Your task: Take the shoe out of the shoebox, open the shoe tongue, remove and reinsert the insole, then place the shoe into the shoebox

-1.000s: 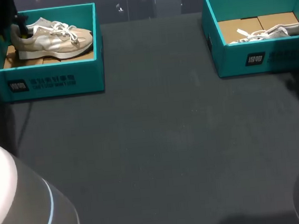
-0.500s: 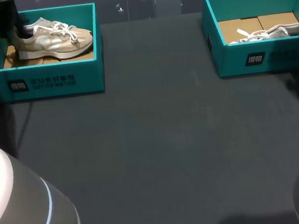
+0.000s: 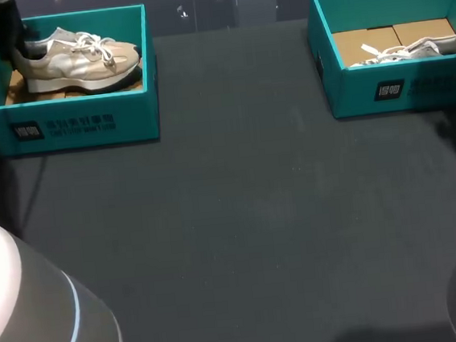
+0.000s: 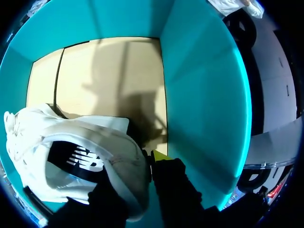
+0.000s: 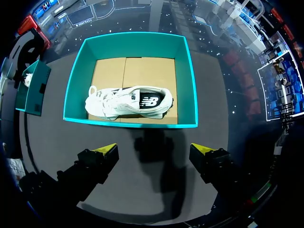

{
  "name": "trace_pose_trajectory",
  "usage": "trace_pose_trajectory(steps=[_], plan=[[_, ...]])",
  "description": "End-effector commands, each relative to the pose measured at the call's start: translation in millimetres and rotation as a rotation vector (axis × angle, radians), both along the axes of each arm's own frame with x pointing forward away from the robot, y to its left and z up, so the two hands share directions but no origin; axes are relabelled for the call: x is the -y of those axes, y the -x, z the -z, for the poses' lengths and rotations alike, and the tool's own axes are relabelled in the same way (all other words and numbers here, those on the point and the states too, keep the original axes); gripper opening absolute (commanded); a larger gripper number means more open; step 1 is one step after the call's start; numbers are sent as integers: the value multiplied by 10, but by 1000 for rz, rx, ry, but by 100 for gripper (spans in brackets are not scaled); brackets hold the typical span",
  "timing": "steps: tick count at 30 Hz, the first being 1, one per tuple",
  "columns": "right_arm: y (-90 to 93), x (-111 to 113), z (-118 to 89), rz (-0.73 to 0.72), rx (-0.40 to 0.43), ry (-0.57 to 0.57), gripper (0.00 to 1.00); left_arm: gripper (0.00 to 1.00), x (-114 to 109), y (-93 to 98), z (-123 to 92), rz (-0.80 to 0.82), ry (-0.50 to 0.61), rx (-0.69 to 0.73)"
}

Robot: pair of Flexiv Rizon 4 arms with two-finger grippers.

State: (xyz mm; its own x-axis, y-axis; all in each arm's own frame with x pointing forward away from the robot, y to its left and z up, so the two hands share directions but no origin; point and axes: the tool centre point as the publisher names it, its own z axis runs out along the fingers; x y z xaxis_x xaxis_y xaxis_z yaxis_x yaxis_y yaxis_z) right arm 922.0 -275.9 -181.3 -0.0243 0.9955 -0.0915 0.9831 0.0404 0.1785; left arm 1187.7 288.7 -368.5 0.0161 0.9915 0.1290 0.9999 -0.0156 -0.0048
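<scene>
So here's where we're at. In the upper left of the head view sits the left shoebox [image 3: 86,124], teal, with the beige shoe [image 3: 80,62] inside it, toe pointing toward the middle of the frame and heel at the box's left end. Our left gripper [image 3: 16,47] is down in that corner, right at the heel.

The left wrist view makes it clearer. The left gripper [image 4: 148,164] is clamped on the heel collar of the shoe [image 4: 95,152], one finger down inside the opening and the other on the outside, where a bit of yellow fingertip [image 4: 159,156] peeks out against the heel. The heel is just beside the teal end wall [image 4: 204,95], with the box's cardboard floor [image 4: 104,76] showing ahead of it. We honestly can't tell whether the sole is resting on that floor or hanging a little above it.

Over in the upper right of the head view is the right shoebox [image 3: 414,88] with a white shoe [image 3: 422,49] in it, partly cut off by the frame edge.

From the right wrist view, our right gripper [image 5: 153,149] hangs over the dark table [image 5: 57,137] with its fingers spread wide and nothing between them. The right shoebox [image 5: 80,83] is just ahead of it, and the white shoe [image 5: 128,102] sits upright along the box's near wall.
</scene>
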Motion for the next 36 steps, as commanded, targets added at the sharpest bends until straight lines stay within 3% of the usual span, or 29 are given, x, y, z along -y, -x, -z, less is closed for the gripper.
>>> trace_pose_trajectory(steps=[1,31,36], plan=[[7,-4,3,1,1,1,100,0,-31,0,-226,-16,18,-11],[7,-4,3,1,1,1,100,0,131,160,-2339,-207,-24,173],[7,-4,3,1,1,1,100,0,131,160,-2339,-207,-24,173]])
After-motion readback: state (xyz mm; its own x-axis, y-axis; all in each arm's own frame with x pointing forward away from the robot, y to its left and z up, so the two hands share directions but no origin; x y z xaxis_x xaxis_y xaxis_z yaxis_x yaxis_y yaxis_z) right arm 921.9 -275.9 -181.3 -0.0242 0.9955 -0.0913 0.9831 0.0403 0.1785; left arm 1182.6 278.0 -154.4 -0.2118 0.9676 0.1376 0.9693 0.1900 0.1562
